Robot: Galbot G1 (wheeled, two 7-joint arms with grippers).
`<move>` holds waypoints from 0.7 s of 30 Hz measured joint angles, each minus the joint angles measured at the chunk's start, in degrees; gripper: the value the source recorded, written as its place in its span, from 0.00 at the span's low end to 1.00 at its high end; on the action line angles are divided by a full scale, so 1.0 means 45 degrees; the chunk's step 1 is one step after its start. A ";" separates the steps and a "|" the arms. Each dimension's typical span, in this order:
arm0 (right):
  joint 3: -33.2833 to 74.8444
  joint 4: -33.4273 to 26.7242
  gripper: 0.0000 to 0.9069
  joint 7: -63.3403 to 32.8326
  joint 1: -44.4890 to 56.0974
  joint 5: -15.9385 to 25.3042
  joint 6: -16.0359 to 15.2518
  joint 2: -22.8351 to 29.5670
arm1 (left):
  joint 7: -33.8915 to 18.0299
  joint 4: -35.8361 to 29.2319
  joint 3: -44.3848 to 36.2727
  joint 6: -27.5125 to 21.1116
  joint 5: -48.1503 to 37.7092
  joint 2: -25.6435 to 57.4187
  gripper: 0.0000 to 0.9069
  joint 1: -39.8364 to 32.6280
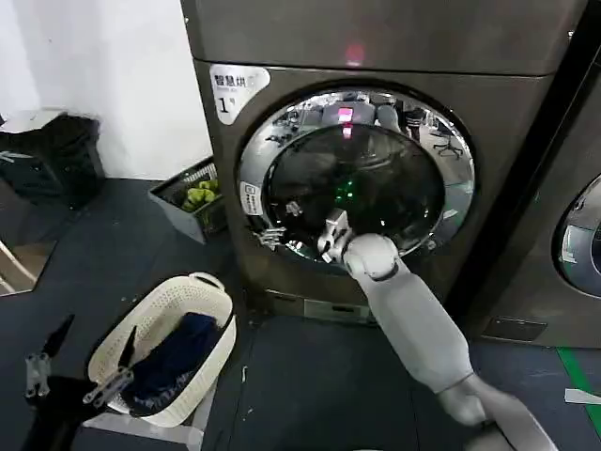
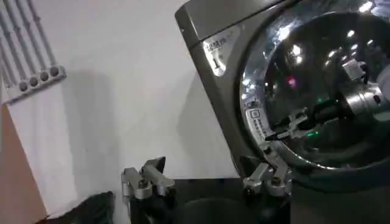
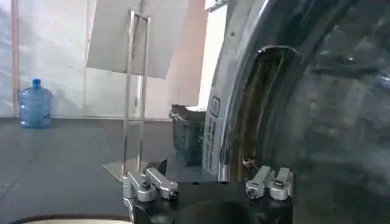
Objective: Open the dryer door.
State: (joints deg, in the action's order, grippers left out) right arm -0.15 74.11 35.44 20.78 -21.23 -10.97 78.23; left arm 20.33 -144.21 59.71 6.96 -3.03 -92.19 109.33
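Head view: dark floor (image 1: 310, 376), white wall behind, dryer (image 1: 282, 141) labelled "1" with red light lit. Dryer door (image 1: 357, 178) looks shut (chrome ring flush). Right end effector (image 1: 272, 235) at the ring's lower left edge, fingers spread, holding nothing. Left end effector (image 1: 80, 371) open, idle, low beside a white laundry basket (image 1: 178, 310).

A white woven laundry basket (image 1: 178, 324) stands on the dark floor (image 1: 310, 385), with dark blue clothes (image 1: 174, 362) inside. Further back by the white wall (image 1: 103, 75), a grey crate (image 1: 183, 211) holds green items (image 1: 199, 195). A black bin (image 1: 52, 160) sits in the corner. A neighbouring machine (image 1: 568, 235) stands alongside. A blue water bottle (image 3: 35, 103) rests on the floor far off
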 joint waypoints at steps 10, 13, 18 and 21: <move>0.0136 0.0148 1.00 0.1499 0.0037 0.0067 -0.0197 -0.0203 | 0.0374 -0.0140 0.0538 -0.1035 -0.1071 0.0000 1.00 -0.0164; 0.0170 0.0272 1.00 0.2253 0.0136 0.0335 -0.0004 -0.0331 | 0.0416 -0.0199 0.0767 -0.1419 -0.1642 -0.0001 1.00 -0.0315; 0.0285 0.0560 1.00 0.3415 0.0257 0.0088 0.0002 -0.0721 | 0.0736 -0.0124 0.1257 -0.2463 -0.1993 -0.0001 1.00 -0.0548; 0.0370 0.0664 1.00 0.4215 0.0357 -0.0351 0.0231 -0.0960 | 0.0750 0.0042 0.1664 -0.3193 -0.2015 0.0133 1.00 -0.0732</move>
State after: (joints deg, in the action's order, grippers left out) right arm 1.51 77.10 54.40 22.39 -22.81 -9.94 73.91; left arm 23.71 -144.02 67.20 -7.41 -12.10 -91.59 106.04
